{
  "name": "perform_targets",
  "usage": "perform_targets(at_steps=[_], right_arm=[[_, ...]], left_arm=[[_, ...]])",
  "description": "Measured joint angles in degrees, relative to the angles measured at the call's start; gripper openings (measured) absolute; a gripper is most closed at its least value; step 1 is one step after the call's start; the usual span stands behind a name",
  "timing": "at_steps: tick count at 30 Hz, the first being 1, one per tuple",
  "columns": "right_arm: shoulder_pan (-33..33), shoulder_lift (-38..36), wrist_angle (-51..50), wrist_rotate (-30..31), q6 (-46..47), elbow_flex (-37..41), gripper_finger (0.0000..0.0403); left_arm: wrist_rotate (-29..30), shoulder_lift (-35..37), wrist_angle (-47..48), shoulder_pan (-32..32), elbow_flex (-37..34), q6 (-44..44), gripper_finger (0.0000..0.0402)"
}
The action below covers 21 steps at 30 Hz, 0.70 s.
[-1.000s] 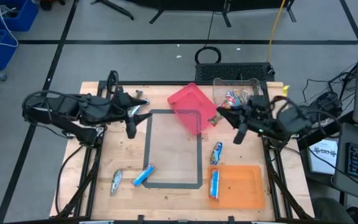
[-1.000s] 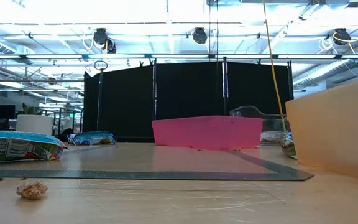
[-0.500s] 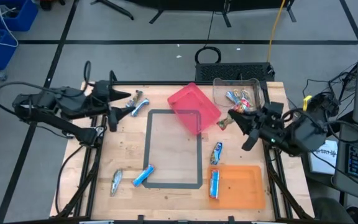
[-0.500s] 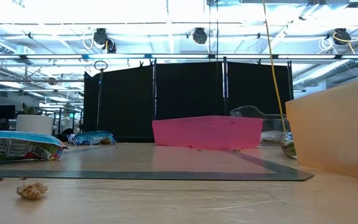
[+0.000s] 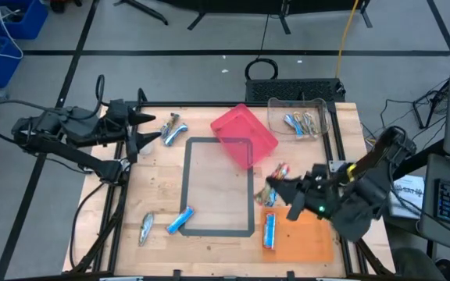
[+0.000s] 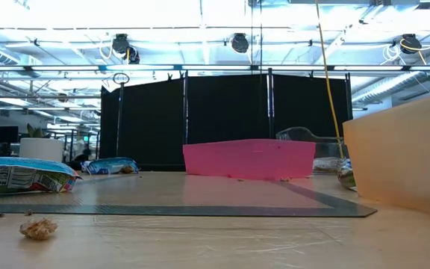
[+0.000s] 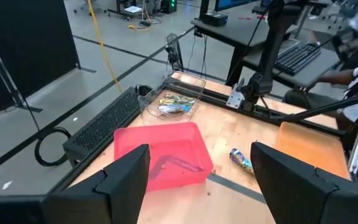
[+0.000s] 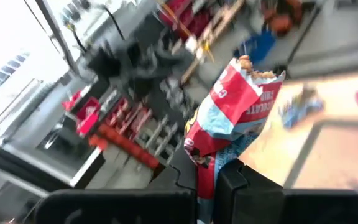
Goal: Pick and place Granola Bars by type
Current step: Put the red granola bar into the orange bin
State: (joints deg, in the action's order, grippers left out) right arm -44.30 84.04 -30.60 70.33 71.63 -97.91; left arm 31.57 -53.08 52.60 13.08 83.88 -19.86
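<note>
My right gripper [image 5: 274, 181] [image 8: 215, 171] is shut on a red and blue granola bar [image 5: 281, 169] above the table, between the pink bin [image 5: 243, 134] and the orange tray [image 5: 307, 234]. My left gripper [image 5: 141, 134] [image 7: 207, 186] is open near the far left corner, beside a silver-blue bar [image 5: 171, 129] lying flat. More bars lie flat: a silver one [image 5: 146, 229], a blue one [image 5: 180, 221], and a blue one [image 5: 269, 231] at the tray's left edge. Several bars sit in the clear bin [image 5: 301, 122]. The low view shows no gripper. My right gripper pinches the red and blue bar between its two fingers [image 8: 194, 177] by its middle. The wrapper [image 8: 235, 102] sticks out on either side of the fingers, torn open at one end. The bar is lifted clear of the table.
A grey tape rectangle [image 5: 187, 187] marks the table's middle. The pink bin [image 7: 160, 152] sits tilted over its far right corner. Another blue bar [image 5: 269, 197] [image 7: 242, 160] lies just under my right gripper. The low view shows a crumb [image 6: 39, 228] and the tray's wall [image 6: 402, 153].
My right gripper has carried the red and blue bar from beside the clear bin toward the table's near edge, to just off the orange tray. My left arm has drawn back toward the table's left edge, away from the silver-blue bar.
</note>
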Motion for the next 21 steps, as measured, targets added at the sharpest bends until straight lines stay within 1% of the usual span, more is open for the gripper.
perform_targets(at_steps=[3, 5, 8, 11, 16, 19, 21], right_arm=[[0.0, 1.5, -12.0, -6.3, 15.2, 0.0, 0.0004], [0.5, 2.6, -21.2, -12.4, 25.2, 0.0, 0.0004], [1.3, 4.0, -32.0, -21.3, 35.0, 0.0, 0.0004], [1.6, 4.0, -37.3, -26.9, 39.2, 0.2, 0.0004], [1.8, 4.1, -39.9, -32.3, 43.8, 0.4, 0.0004], [1.8, 5.6, -41.5, -38.2, 47.1, 0.4, 0.0004], [1.4, 7.4, -42.2, -43.8, 49.0, 0.4, 0.0004]], left_arm=[[0.0, -0.1, 1.0, 0.0, 0.0, 0.1, 0.0274], [0.0, -0.1, 1.4, 0.0, 0.0, 0.2, 0.0274], [0.0, 0.0, 1.7, 0.0, 0.0, 0.2, 0.0276], [-0.1, 0.0, 1.7, 0.0, 0.0, 0.0, 0.0273], [-0.1, 0.0, 1.8, 0.0, 0.0, -0.2, 0.0278], [-0.1, 0.0, 1.8, 0.0, 0.0, -0.2, 0.0280], [-0.1, 0.0, 1.8, 0.0, 0.0, -0.2, 0.0279]])
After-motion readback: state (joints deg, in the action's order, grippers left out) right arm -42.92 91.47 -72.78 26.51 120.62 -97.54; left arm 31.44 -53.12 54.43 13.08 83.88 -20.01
